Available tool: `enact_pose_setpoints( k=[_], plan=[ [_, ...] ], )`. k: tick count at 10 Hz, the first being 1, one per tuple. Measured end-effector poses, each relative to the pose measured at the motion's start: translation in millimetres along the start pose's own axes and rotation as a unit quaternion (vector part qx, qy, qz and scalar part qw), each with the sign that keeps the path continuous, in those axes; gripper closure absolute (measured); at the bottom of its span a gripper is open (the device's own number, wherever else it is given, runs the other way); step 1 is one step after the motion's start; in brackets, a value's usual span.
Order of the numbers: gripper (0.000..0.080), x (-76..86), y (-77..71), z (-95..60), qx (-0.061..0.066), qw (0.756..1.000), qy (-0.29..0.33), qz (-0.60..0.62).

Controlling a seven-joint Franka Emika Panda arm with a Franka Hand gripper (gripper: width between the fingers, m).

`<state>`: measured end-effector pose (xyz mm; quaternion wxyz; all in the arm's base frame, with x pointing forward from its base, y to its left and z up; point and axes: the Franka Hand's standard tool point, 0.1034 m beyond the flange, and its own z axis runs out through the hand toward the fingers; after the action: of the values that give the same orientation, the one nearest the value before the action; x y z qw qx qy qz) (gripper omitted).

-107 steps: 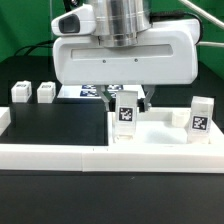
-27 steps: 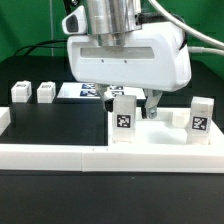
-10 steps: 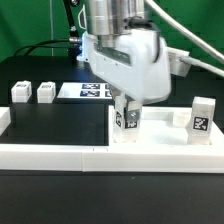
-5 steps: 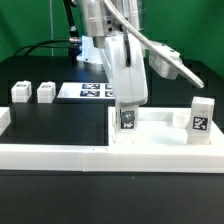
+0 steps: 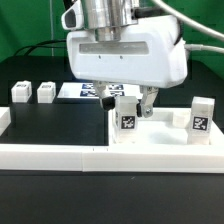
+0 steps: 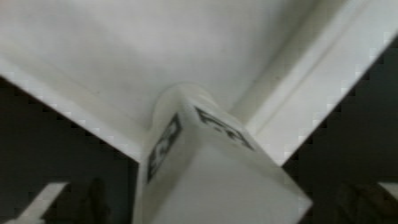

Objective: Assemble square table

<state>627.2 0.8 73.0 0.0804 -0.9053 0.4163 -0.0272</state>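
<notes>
Centre leg [image 5: 127,122]: upright, long axis vertical, tag face toward the exterior camera. It stands on the square slab [image 5: 160,135], near that slab's edge on the exterior view's left. In the wrist view the same centre leg [image 6: 205,160] rises in mid-frame over the slab's pale surface [image 6: 160,50].

Gripper [image 5: 129,106]: directly above the centre leg, fingers [image 5: 147,100] down on either side of it. Jaws parted; the wrist view shows a dark gap on each side of the leg, so nothing is grasped.

Square slab: lies flat, near edge along the border wall [image 5: 60,157], on the exterior view's right half.

Count of legs: 4.
- 1 centre leg under the gripper.
- 1 second leg [image 5: 200,115], upright at the slab's end on the exterior view's right, tag toward the camera.
- 2 loose legs [image 5: 20,92] [image 5: 45,92], side by side on the exterior view's left, well apart from the slab.

Surface: black table [image 5: 55,125]. 1 marker board [image 5: 88,91] lies flat behind the gripper. Green backdrop [image 5: 25,25] behind.
</notes>
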Motion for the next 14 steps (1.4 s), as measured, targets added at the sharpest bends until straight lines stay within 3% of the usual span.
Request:
enact_pose_setpoints(
  k=[3,4,6,9,12,14],
  plan=[
    [0.0151,0.6,1.0,0.7,-0.004,0.992,0.002,-0.126],
    [0.0151,-1.9,-2.6,0.8,-0.019,0.976,0.009,-0.217],
    [0.0151,-13.5,-7.7,7.0,-0.054,0.905,-0.038,-0.421],
    [0.0151,-8.6,-8.9,7.4,-0.051,0.914,-0.027,-0.402],
    [0.0507,-2.3,-4.0,6.2,-0.057,0.951,-0.019,-0.304],
    [0.0507,-1.1,-2.6,7.0,-0.058,0.97,-0.015,-0.236]
  ],
)
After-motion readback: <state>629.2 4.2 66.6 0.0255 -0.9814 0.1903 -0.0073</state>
